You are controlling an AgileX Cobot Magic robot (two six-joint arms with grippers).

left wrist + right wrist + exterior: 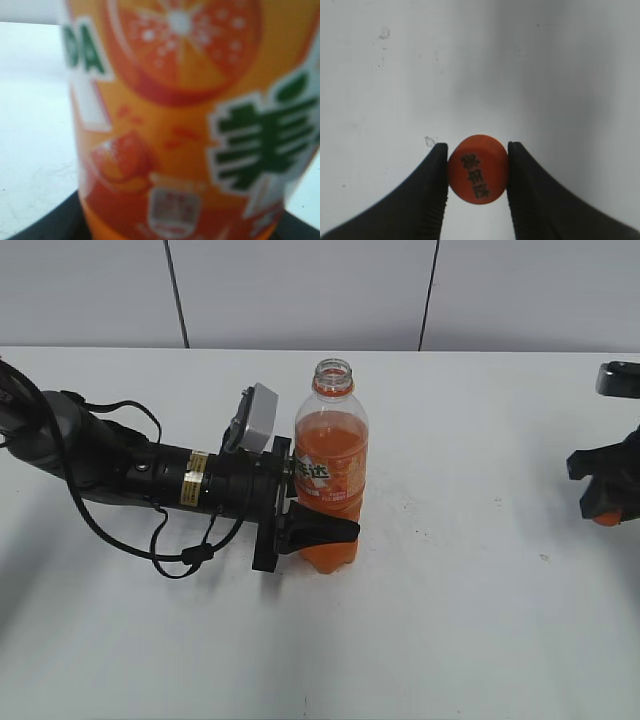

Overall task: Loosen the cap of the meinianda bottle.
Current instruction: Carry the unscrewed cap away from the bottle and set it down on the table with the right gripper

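The meinianda bottle [330, 475] stands upright near the table's middle, its mouth open with no cap on it. My left gripper [310, 510] is shut on the bottle's lower body; in the left wrist view the orange label [190, 125] fills the frame, blurred. My right gripper [608, 495] is at the far right edge of the exterior view, low over the table. It is shut on the orange cap [477, 168], which shows dark characters on top and sits between the two black fingers [476, 172]. A bit of the cap shows in the exterior view [606, 519].
The white table [460, 620] spreads around the bottle. A grey panelled wall [300, 290] stands behind the table's far edge. The left arm's cable [170, 560] loops on the table to the left of the bottle.
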